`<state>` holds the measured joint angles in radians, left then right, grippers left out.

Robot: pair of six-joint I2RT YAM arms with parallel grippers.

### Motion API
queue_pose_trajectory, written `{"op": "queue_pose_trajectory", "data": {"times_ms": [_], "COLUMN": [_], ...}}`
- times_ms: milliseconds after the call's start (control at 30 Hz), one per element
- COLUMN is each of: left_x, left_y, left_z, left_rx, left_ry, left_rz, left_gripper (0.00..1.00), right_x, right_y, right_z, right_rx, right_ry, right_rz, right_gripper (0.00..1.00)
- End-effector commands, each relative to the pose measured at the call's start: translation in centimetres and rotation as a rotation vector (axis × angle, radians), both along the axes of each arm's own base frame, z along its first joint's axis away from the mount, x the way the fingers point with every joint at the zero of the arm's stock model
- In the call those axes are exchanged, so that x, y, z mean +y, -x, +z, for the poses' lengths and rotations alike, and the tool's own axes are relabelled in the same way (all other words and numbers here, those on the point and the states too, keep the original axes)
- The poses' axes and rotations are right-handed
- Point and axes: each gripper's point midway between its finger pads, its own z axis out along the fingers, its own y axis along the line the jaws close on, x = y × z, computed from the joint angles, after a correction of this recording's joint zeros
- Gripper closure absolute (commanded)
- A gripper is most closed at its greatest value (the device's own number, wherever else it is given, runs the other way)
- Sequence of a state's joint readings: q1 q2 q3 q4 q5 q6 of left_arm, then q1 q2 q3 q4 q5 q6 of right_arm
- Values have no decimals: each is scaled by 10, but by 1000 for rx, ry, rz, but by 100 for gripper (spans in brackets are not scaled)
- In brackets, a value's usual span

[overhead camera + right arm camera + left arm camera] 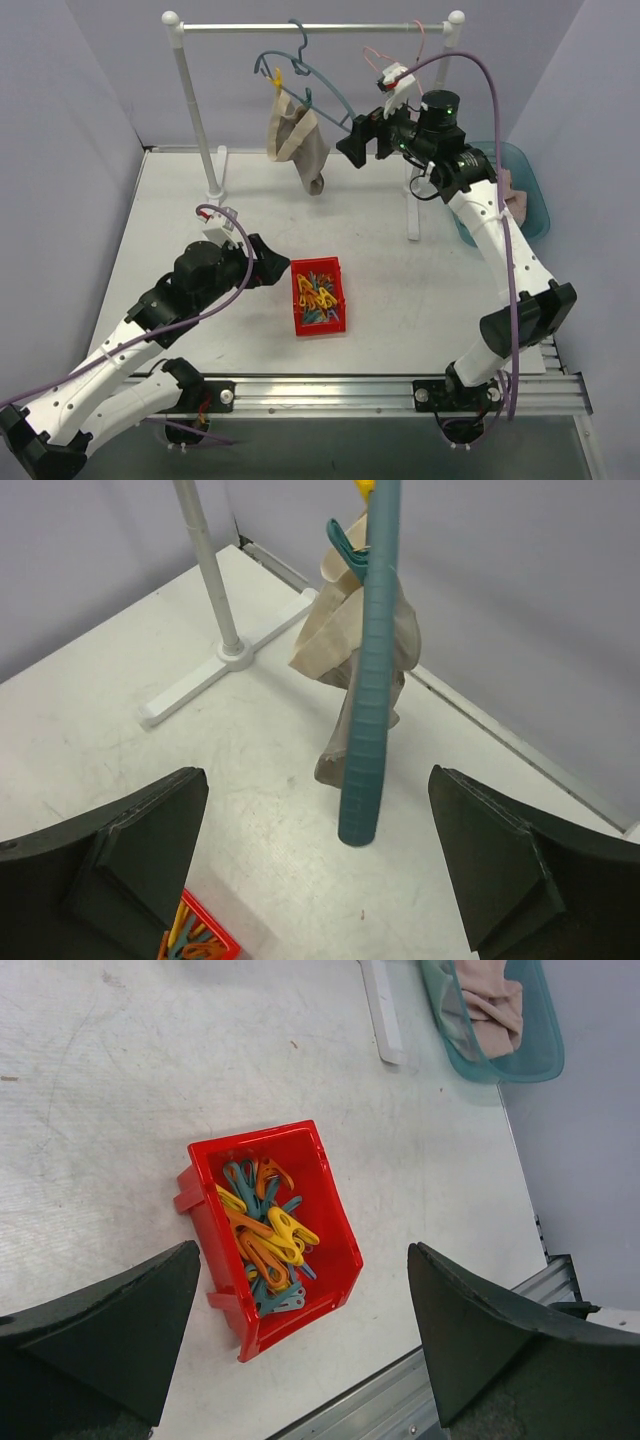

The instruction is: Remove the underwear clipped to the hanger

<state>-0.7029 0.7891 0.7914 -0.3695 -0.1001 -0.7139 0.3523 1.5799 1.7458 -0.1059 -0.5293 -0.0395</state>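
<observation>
Right claw (317,778) faces underwear (322,640) hanging lengthwise down from hanger (370,710).

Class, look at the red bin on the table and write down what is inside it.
Inside the red bin lies a loose pile of clothes pegs, yellow, orange and teal. The pile covers most of the bin's floor, so anything beneath it cannot be seen.
</observation>
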Motion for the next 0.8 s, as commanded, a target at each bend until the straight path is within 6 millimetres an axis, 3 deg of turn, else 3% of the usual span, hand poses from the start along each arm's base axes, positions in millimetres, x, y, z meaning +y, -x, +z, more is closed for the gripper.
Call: {"op": "queue_pose_trajectory", "data": {"times_ms": [0,133,200,233,300,333,400,433,500,533,633,767], "left_x": [1,3,3,3,4,4,5,6,8,9,11,11], "left_y": [-1,-2,-2,-2,-3,-2,-1,-1,-1,0,0,0], "left_z": [14,12,12,11,10,12,11,12,12,12,13,11], "left_rx": [-46,-44,-44,-41,-39,-42,-42,-43,-43,-44,-49,-43], "left_ry": [42,35,34,30,30,30,26,27,24,22,26,25], "left_rz": [5,10,8,8,9,9,9,12,16,17,22,20], "left_gripper": [6,6,6,6,6,6,6,6,6,7,6,6], "right_x": [19,34,40,45,47,52,54,55,56,58,56,53], "right_y": [13,-2,-18,-27,-37,-43,-49,-53,-54,-55,-58,-59], "right_z": [33,13,3,-11,-12,-24,-21,-29,-24,-23,-11,4], "right_rx": [-147,-113,-101,-77,-77,-55,-57,-40,-44,-46,-64,-96], "right_ry": [99,174,219,244,259,286,284,300,287,283,260,234], "right_rz": [69,14,-87,-110,-161,-176,-199,-203,-210,-209,-235,-259], "right_gripper": [0,3,7,12,18,23,27,33,43,61,100,100]}}
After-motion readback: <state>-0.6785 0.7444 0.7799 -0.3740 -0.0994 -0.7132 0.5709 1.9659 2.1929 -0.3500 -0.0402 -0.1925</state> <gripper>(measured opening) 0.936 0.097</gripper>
